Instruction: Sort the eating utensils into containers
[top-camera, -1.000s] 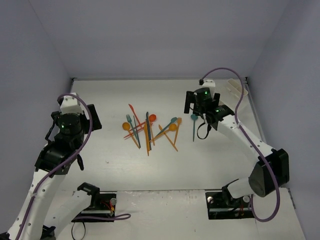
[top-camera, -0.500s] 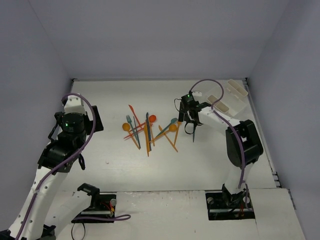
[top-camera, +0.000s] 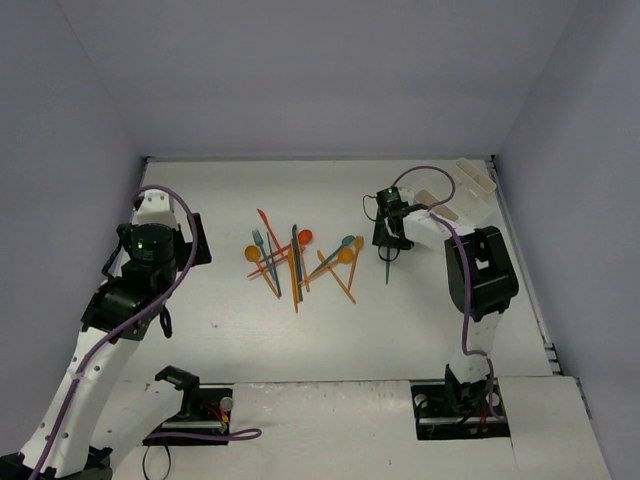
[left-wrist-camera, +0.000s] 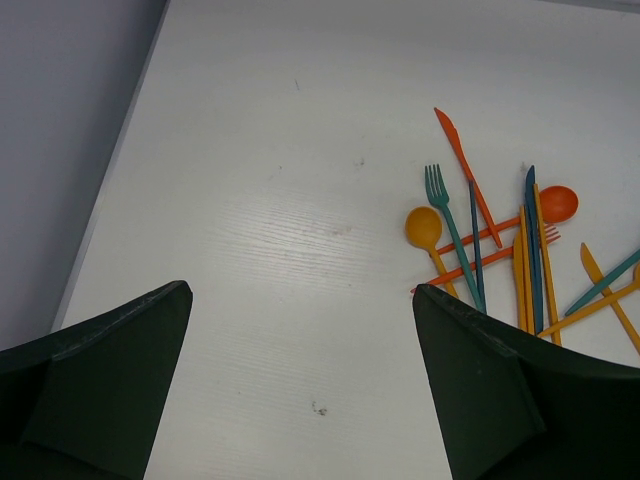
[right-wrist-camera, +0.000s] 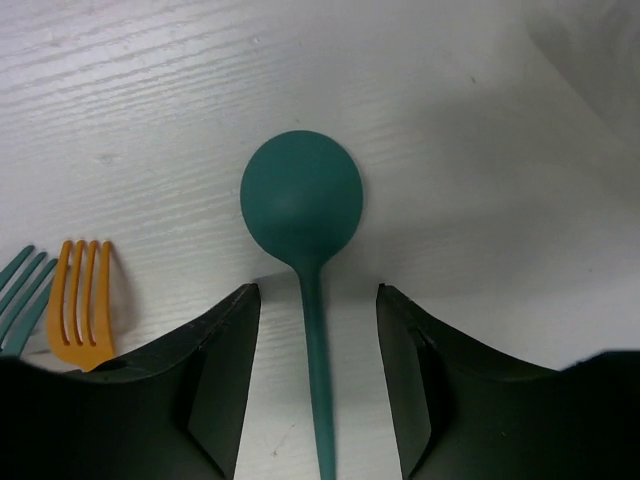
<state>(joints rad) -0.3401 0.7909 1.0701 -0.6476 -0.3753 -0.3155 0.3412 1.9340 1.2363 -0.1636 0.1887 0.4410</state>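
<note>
The right pincer (right-wrist-camera: 315, 300) stood partly open astride the teal spoon (right-wrist-camera: 301, 195), gripping nothing, just right of the utensil pile (top-camera: 295, 258) on the bench (top-camera: 330, 330). The left pincer (left-wrist-camera: 300, 290) gaped wide and empty at far left; the containers (top-camera: 472, 183) sat upper right.

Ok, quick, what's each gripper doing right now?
Left gripper: open, empty.
Right gripper: open, jaws either side of the teal spoon, at its handle, not touching.

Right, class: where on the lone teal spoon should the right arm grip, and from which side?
Take the teal spoon by its thin handle just below the bowl, from straight above, fingers straddling it crosswise: it lies flat on the table, and the bowl looks too wide.
</note>
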